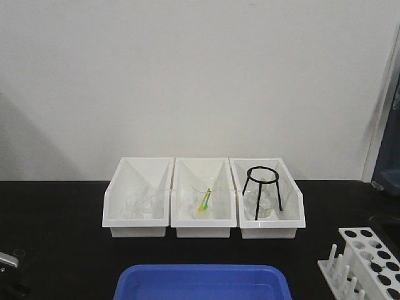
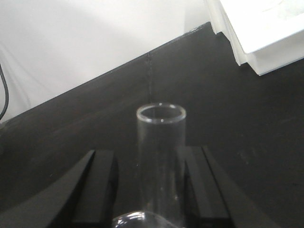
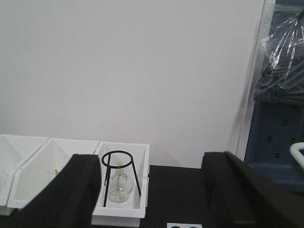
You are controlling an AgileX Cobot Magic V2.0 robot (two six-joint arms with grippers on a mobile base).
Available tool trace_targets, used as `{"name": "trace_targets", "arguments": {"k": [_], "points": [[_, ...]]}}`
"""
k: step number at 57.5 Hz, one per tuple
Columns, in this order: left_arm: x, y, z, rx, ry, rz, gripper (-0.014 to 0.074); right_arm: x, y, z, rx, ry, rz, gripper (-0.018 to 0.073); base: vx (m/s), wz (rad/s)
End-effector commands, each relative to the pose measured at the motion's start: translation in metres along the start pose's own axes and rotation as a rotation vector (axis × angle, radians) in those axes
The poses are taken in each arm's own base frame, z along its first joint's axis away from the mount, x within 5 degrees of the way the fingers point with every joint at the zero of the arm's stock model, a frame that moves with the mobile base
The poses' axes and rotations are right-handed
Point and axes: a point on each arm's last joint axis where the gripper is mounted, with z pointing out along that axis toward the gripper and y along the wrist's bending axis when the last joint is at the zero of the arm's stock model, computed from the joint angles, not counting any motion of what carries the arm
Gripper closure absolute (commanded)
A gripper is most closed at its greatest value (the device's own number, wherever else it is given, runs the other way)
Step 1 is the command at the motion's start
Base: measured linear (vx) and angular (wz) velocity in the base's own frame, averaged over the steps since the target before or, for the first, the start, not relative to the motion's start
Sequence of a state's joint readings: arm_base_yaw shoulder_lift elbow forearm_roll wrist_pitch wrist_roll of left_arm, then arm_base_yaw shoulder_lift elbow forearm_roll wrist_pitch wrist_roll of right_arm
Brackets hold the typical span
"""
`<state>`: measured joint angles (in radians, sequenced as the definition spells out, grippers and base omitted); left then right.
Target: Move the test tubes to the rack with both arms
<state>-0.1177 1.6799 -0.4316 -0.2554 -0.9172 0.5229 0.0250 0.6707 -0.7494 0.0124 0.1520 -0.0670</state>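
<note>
A clear glass test tube (image 2: 160,142) sticks out between the black fingers of my left gripper (image 2: 149,151), its open rim pointing away, above the bare black table. The right finger touches the glass and a thin dark gap shows on the left. In the front view only a bit of the left arm (image 1: 7,265) shows, at the bottom left. My right gripper (image 3: 153,156) is held high and wide open, with nothing between its fingers. The white rack (image 1: 369,256) stands at the table's front right, its holes dark; a corner of the rack (image 3: 183,225) also peeks under the right gripper.
Three white bins (image 1: 139,230) sit in a row at the back. The left one holds glassware (image 1: 140,203), the middle a beaker (image 1: 203,199), the right a black tripod (image 1: 264,187) over a flask (image 1: 258,203). A flat blue tray (image 1: 200,281) lies at front centre.
</note>
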Motion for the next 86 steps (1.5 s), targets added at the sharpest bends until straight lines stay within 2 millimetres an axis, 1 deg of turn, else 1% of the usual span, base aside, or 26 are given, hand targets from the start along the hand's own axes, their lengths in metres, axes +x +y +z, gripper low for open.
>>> {"name": "trace_targets", "arguments": {"k": [1, 6, 13, 20, 21, 34, 43, 54, 63, 76, 86], "points": [[-0.021, 0.01, 0.0, -0.069, -0.132, -0.022, 0.022, -0.018, -0.002, -0.002, 0.013, -0.111, -0.006, 0.0064, 0.0, 0.0], [-0.021, 0.01, 0.0, -0.069, -0.132, -0.022, 0.0292, -0.018, -0.002, -0.002, 0.013, -0.111, -0.006, 0.0064, 0.0, 0.0], [-0.021, 0.01, 0.0, -0.068, -0.13, -0.021, 0.0472, -0.018, -0.002, -0.002, 0.013, -0.111, -0.006, 0.0064, 0.0, 0.0], [-0.02, 0.01, 0.0, -0.065, -0.126, -0.023, 0.0615, -0.018, -0.002, -0.002, 0.013, -0.109, -0.007, 0.0064, 0.0, 0.0], [-0.021, 0.01, 0.0, -0.066, -0.127, -0.023, 0.062, -0.018, -0.002, -0.002, 0.013, -0.107, -0.008, 0.0064, 0.0, 0.0], [-0.026, 0.012, -0.004, -0.062, -0.131, -0.03, 0.0618, -0.016, -0.002, -0.002, 0.011, -0.079, -0.008, 0.0064, 0.0, 0.0], [-0.039, 0.019, -0.012, -0.083, -0.185, -0.042, 0.0617, -0.014, -0.002, -0.002, 0.011, -0.067, -0.008, 0.0064, 0.0, 0.0], [-0.059, 0.03, -0.029, -0.093, -0.242, -0.065, 0.0617, -0.014, -0.002, -0.002, 0.01, -0.062, -0.008, 0.0064, 0.0, 0.0], [-0.071, 0.034, -0.042, -0.044, -0.206, -0.083, 0.0617, -0.013, -0.002, -0.002, 0.01, -0.053, -0.008, 0.0064, 0.0, 0.0], [-0.102, 0.043, -0.059, 0.042, -0.164, -0.127, 0.0617, -0.009, -0.001, -0.002, 0.007, -0.009, -0.008, 0.0064, 0.0, 0.0], [-0.126, 0.053, -0.067, 0.037, -0.227, -0.156, 0.0617, -0.006, -0.001, -0.002, 0.004, 0.025, -0.008, 0.0064, 0.0, 0.0]]}}
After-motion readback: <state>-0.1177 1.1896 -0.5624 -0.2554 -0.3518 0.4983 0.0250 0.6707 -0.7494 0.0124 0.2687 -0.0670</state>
